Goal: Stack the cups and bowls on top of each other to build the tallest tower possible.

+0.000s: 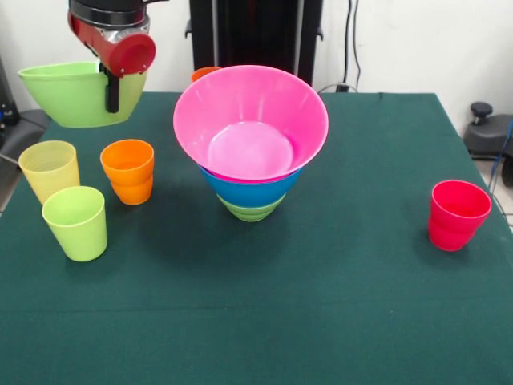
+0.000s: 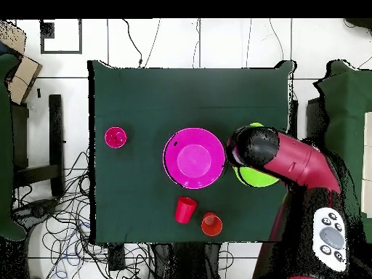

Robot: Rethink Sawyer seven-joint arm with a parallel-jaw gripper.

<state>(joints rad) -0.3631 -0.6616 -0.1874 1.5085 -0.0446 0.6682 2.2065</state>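
Note:
My gripper [image 1: 112, 95] is at the far left in the front view, shut on the rim of the large light green bowl [image 1: 76, 95] and holding it above the table. The tower [image 1: 251, 152] stands mid-table: the large pink bowl [image 1: 250, 120] in the blue bowl [image 1: 250, 191] in the small light green bowl [image 1: 250, 210]. A pale yellow cup [image 1: 50, 168], a lime green cup [image 1: 75, 222] and an orange cup [image 1: 128, 171] stand at the left. A red cup [image 1: 458, 214] stands at the right. In the overhead view the arm [image 2: 290, 161] covers most of the held bowl [image 2: 258, 177] beside the pink bowl [image 2: 194, 157].
Another orange cup [image 1: 204, 74] peeks out behind the pink bowl. The overhead view shows two cups near the robot's side, one red [image 2: 185, 209] and one orange-red [image 2: 211, 224], and the pinkish-red cup [image 2: 115, 136] at the left. The robot's pedestal [image 1: 255, 36] stands behind the table.

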